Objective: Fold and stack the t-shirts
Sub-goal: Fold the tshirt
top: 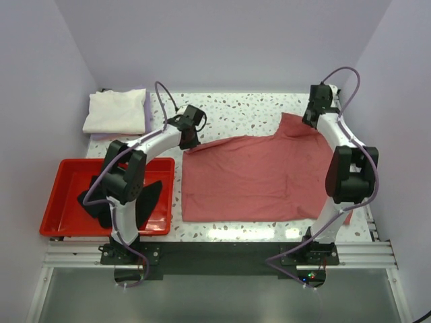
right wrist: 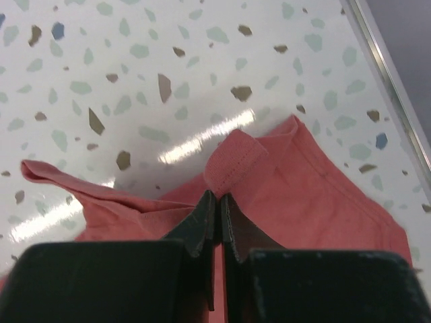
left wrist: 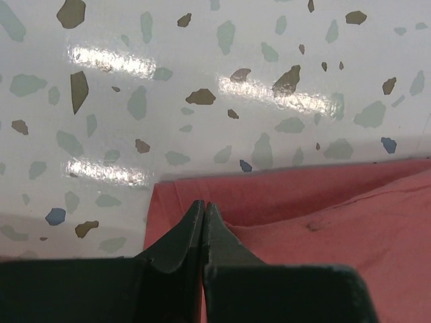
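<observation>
A salmon t-shirt [top: 249, 178] lies spread across the middle and right of the speckled worktop [top: 242, 111], its near hem running along the near edge and one sleeve reaching towards the far right corner. The right claw [top: 312, 116] is clenched on that far sleeve; its wrist view shows a stitched fold of hem standing up between the closed fingertips [right wrist: 205, 205]. The left claw [top: 190, 138] is down at the shirt's far left corner with its jaws pressed together and its fingertips [left wrist: 195, 212] at the cloth just inside the edge. Whether any fabric is pinched between them cannot be made out. The far edge of the shirt runs between the two claws, rising towards the right one. At the far left corner of the worktop sits a folded cream-white t-shirt [top: 114, 111], with a strip of pale lavender cloth [top: 145, 109] showing along its right side. A red tray [top: 67, 195] rests at the near left edge, holding a black t-shirt [top: 151, 198] partly hidden beneath the left arm [top: 145, 145].
</observation>
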Motion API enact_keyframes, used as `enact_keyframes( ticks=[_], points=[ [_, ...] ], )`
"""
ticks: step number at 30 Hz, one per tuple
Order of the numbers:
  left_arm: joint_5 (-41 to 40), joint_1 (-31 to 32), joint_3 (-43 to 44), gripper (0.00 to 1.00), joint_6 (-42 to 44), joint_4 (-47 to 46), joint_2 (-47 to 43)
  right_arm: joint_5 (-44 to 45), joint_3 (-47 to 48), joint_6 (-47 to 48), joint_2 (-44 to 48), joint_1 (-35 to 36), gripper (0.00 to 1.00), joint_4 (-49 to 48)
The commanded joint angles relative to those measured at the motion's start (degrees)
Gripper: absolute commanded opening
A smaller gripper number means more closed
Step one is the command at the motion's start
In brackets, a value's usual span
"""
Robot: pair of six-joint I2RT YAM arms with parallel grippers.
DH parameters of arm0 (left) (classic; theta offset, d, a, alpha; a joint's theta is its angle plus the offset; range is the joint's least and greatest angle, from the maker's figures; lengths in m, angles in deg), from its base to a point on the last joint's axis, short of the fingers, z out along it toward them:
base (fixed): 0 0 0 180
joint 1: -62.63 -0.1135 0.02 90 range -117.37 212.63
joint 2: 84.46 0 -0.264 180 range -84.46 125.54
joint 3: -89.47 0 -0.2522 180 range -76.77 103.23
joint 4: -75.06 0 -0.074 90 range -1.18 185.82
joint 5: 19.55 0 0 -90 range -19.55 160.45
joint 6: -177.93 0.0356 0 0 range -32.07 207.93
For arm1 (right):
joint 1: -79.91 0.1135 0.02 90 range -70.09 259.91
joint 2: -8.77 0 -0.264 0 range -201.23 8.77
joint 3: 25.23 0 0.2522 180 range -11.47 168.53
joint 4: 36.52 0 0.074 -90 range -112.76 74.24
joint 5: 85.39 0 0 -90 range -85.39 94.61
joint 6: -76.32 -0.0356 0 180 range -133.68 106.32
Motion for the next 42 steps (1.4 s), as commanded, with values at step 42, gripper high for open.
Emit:
enact_keyframes(
  ticks=[42],
  points=[
    [-5.21, 7.58, -28.64, 0.0, -7.45, -3.83, -25.96, 10.84, -32.49, -7.52, 50.28, -0.31, 0.04, 25.14]
  ],
)
